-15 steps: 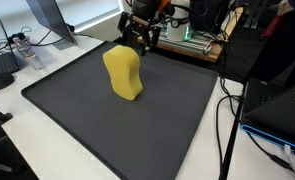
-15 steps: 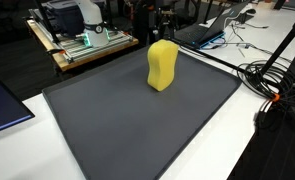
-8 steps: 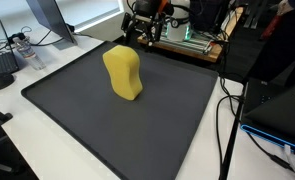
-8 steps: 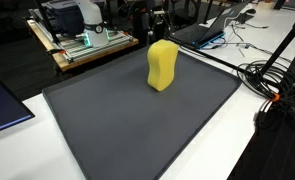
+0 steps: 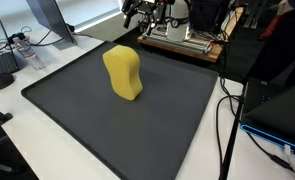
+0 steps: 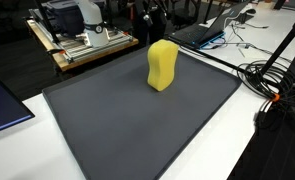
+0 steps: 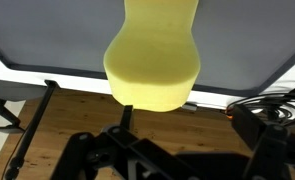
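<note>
Standing yellow sponge (image 5: 123, 72), clear of pincer (image 5: 137, 13)

The gripper (image 5: 137, 13) (image 6: 150, 13) is being shown in both exterior views as a small, compact black body. It is being cut partly by the upper edge, and its finer detail is being lost to distance and blur. In the wrist view, black linkage bars (image 7: 137, 152) are being seen along the lower edge. They are being rendered as matte, angular struts that cross one another at rounded joints, dark against the wood behind.
</note>
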{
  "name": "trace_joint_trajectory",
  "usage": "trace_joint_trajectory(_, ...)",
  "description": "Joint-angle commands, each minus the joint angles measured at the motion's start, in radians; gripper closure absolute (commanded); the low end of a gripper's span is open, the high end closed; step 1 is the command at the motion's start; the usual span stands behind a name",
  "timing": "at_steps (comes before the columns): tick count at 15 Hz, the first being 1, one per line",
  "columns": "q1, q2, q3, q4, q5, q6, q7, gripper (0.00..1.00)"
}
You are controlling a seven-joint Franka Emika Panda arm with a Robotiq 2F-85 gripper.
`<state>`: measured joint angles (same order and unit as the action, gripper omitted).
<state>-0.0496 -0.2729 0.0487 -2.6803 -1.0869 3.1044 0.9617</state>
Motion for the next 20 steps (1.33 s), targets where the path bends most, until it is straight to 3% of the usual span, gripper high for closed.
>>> trace_joint_trajectory(1,-0.041,-0.046,-0.033,-0.085,-0.037,0.156,0.029,0.00)
trace_joint_trajectory(3,-0.054,-0.036,-0.076,-0.123,-0.026,0.279,0.002,0.00)
trace_joint_trajectory(4,-0.051,0.029,-0.109,-0.076,-0.086,0.337,0.051,0.00)
trace_joint_trajectory(8,-0.074,0.075,-0.218,-0.090,-0.176,0.501,0.115,0.00)
trace_joint_trajectory(13,-0.095,0.166,-0.334,-0.082,-0.359,0.522,0.345,0.00)
trace_joint_trajectory(18,-0.128,0.234,-0.392,0.004,-0.625,0.463,0.688,0.00)
trace_joint_trajectory(19,-0.111,0.214,-0.382,-0.046,-0.531,0.482,0.556,0.00)
trace_joint_trajectory(20,-0.120,0.222,-0.389,-0.031,-0.565,0.474,0.603,0.00)
